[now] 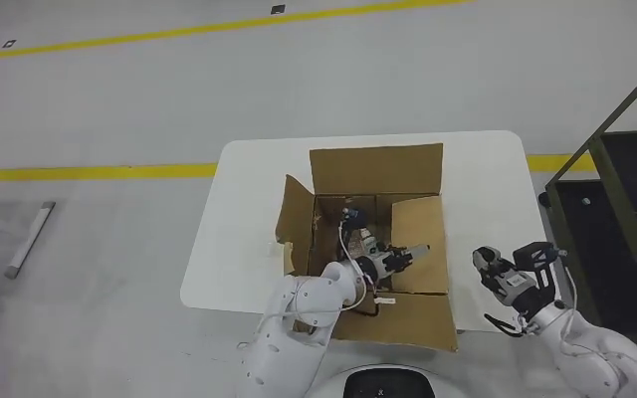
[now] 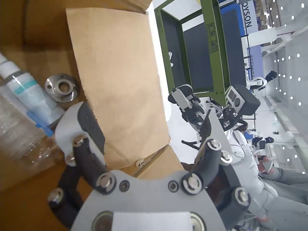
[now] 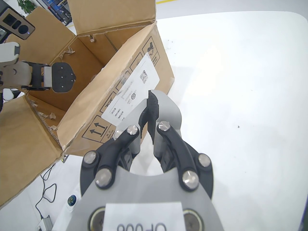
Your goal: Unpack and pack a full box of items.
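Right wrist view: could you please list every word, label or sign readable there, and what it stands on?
Brown cardboard box, outer side: an upward-arrows sign and a boot sign; caption beneath the arrows too small.
White paper label on that side: fine print and a square code, too small to read.
White tag behind the right gripper: characters cut off at the edge, unreadable.

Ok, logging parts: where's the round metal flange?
Left wrist view: the round metal flange lies inside the brown cardboard box, beside the clear plastic bottle, near the left gripper.

Grey floor [image 1: 119,99] with yellow lines [image 1: 100,171], green cart [image 2: 219,73]
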You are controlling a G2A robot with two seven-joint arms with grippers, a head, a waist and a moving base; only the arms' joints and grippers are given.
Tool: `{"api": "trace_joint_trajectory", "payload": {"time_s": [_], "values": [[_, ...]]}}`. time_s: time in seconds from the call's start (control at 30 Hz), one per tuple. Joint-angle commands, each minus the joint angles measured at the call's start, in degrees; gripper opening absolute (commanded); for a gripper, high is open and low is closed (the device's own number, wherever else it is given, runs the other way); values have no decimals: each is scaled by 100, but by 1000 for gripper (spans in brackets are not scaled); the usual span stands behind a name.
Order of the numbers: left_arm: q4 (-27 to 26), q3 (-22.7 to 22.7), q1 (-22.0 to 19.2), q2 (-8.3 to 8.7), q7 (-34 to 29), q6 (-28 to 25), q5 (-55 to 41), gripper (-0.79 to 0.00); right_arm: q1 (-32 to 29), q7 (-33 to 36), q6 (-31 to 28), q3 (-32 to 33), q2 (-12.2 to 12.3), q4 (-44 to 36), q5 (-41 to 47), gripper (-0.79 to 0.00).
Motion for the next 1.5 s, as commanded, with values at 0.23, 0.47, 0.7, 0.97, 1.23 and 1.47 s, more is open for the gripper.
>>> {"api": "trace_joint_trajectory", "payload": {"time_s": [0.23,0.47,0.7,0.97,1.23,1.47], "values": [[335,105,-31,21,52,60,49,0,117,115,-53,-273,-55,141,-41,-785],[419,178,-50,14,77,-273,-387,0,273,179,-115,-473,-103,223,39,-785],[239,190,-102,9,179,-475,-795,0,377,232,-148,-570,-134,252,16,-785],[-213,192,-234,9,323,-591,-1095,0,322,153,-1,-441,-159,75,153,-511],[-108,571,-861,-99,348,-1020,-1629,0,243,180,263,567,-133,-125,1048,-274],[625,1192,-1466,-252,386,-1347,-1658,0,259,715,430,1462,-143,-282,3194,-453]]}}
